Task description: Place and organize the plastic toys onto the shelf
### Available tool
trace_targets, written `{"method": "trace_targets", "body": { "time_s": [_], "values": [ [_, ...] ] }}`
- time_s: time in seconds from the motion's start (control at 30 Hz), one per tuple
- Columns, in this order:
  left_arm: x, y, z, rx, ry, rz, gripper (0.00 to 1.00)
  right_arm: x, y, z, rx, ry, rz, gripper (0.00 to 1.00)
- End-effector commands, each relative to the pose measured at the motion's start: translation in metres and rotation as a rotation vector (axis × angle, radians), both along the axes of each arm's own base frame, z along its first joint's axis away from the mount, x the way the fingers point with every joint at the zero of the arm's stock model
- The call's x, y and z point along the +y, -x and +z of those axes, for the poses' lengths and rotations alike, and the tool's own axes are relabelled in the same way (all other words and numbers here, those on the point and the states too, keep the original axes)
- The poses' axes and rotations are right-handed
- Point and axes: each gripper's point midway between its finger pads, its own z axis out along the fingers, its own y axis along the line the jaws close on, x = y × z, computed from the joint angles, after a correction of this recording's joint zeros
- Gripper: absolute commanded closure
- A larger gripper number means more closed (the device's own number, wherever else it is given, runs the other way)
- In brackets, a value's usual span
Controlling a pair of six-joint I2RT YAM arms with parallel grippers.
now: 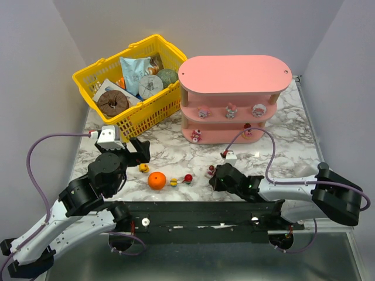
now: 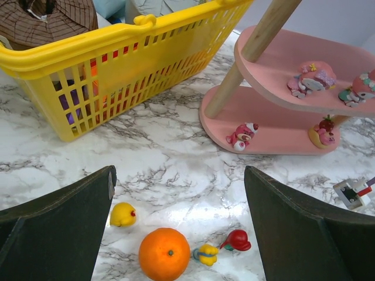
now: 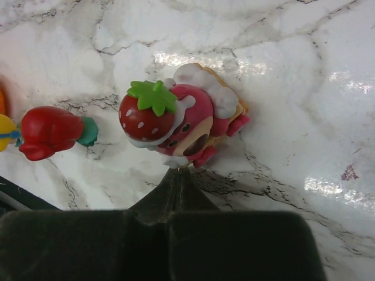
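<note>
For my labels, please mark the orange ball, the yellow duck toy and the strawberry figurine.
orange ball (image 2: 164,253), left wrist view, middle.
yellow duck toy (image 2: 122,215), left wrist view, body.
strawberry figurine (image 3: 149,120), right wrist view, red strawberry.

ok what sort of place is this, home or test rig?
Most likely a tabletop robot test cell: plain grey walls box in a marble-look table, two arms are bolted at its near edge, and the props look staged: a yellow basket, a pink shelf of toys.
</note>
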Motion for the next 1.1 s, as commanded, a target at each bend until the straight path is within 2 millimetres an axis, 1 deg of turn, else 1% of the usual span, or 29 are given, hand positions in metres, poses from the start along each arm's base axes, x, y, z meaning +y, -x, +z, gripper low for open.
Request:
{"method": "trace_targets", "body": {
  "time_s": [0.0, 0.03, 0.1, 0.13, 0.17, 0.2, 0.23, 0.27, 0.3, 0.33, 0.4, 0.5, 0.53, 0.57, 0.63, 0.7, 0.73, 0.87, 1.0, 1.07],
  "values": [
    [0.007, -0.002, -0.006, 0.006, -0.035, 0.038, 0.01, -0.005, -0.004, 0.011, -0.042, 0.015, -0.028, 0.99],
    [0.007, -0.002, -0.006, 0.006, -0.036, 0.037, 0.01, -0.007, -0.006, 0.02, -0.066, -0.001, -0.032, 0.99],
    [0.007, -0.002, -0.006, 0.005, -0.035, 0.037, 0.01, -0.016, -0.005, 0.023, -0.092, 0.017, -0.031, 0.98],
    [0.007, -0.002, -0.007, 0.006, -0.036, 0.036, 0.01, -0.018, -0.007, 0.033, -0.122, 0.003, -0.022, 0.95],
    [0.008, -0.002, -0.007, 0.005, -0.035, 0.037, 0.01, -0.022, -0.006, 0.033, -0.127, 0.02, -0.021, 0.94],
    [0.007, -0.002, -0.007, 0.006, -0.036, 0.036, 0.01, -0.026, -0.009, 0.039, -0.149, 0.015, -0.037, 0.9],
    [0.007, -0.002, -0.007, 0.006, -0.036, 0.036, 0.01, -0.033, -0.007, 0.037, -0.149, 0.039, -0.045, 0.87],
    [0.007, -0.002, -0.007, 0.007, -0.037, 0.036, 0.01, -0.039, -0.008, 0.042, -0.166, 0.044, -0.052, 0.83],
    [0.007, -0.002, -0.007, 0.006, -0.036, 0.034, 0.01, -0.045, -0.01, 0.043, -0.183, 0.058, -0.072, 0.65],
    [0.007, -0.002, -0.007, 0.006, -0.033, 0.033, 0.01, -0.048, -0.012, 0.043, -0.193, 0.064, -0.08, 0.54],
    [0.006, -0.002, -0.006, 0.004, -0.03, 0.03, 0.01, -0.053, -0.016, 0.046, -0.231, 0.093, -0.078, 0.34],
    [0.005, -0.003, -0.007, 0.006, -0.032, 0.027, 0.01, -0.05, -0.023, 0.053, -0.289, 0.121, -0.05, 0.26],
    [0.005, -0.003, -0.007, 0.006, -0.032, 0.028, 0.01, -0.048, -0.024, 0.054, -0.299, 0.126, -0.038, 0.25],
    [0.004, -0.003, -0.007, 0.008, -0.033, 0.024, 0.01, -0.04, -0.028, 0.062, -0.334, 0.107, -0.014, 0.25],
    [0.004, -0.003, -0.008, 0.009, -0.034, 0.024, 0.01, -0.03, -0.029, 0.064, -0.345, 0.102, 0.026, 0.23],
    [0.003, -0.003, -0.008, 0.01, -0.035, 0.024, 0.01, -0.019, -0.033, 0.069, -0.371, 0.09, 0.055, 0.23],
    [0.004, -0.003, -0.007, 0.008, -0.033, 0.022, 0.01, -0.018, -0.034, 0.064, -0.365, 0.113, 0.064, 0.23],
    [0.005, -0.002, -0.007, 0.005, -0.031, 0.027, 0.01, -0.006, -0.037, 0.061, -0.368, 0.116, 0.095, 0.24],
    [0.005, -0.002, -0.007, 0.004, -0.03, 0.027, 0.01, 0.0, -0.038, 0.057, -0.371, 0.12, 0.11, 0.26],
    [0.005, -0.002, -0.007, 0.005, -0.032, 0.024, 0.01, 0.003, -0.042, 0.058, -0.38, 0.123, 0.11, 0.27]
  ]
}}
